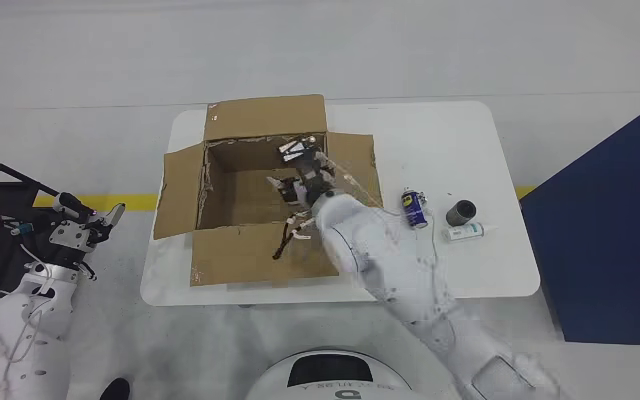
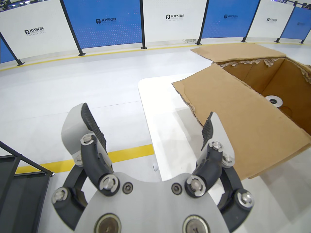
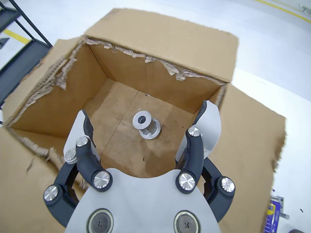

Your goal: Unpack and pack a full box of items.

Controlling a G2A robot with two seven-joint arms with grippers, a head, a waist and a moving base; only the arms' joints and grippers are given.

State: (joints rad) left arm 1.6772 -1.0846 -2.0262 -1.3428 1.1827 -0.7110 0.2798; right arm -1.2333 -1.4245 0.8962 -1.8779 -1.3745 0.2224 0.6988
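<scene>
Metal fingers spread and empty, the right gripper (image 3: 144, 107) hangs over the open cardboard box (image 3: 155, 83). It is lined up above a silver spool (image 3: 145, 127) that stands upright on the box floor, apparently the first item packed. Beyond the splayed flaps, a blue spray can (image 1: 413, 207), a dark cylinder (image 1: 461, 212) and a white tube (image 1: 464, 232) lie close together on the white table (image 1: 450, 130), seemingly still to be packed. The left gripper (image 2: 147, 110), likewise unclenched, hangs beyond the table's opposite edge, probably to leave the working arm room.

Matt, rough-torn cardboard box (image 3: 155, 81); smooth, probably metal spool (image 3: 146, 128).
</scene>
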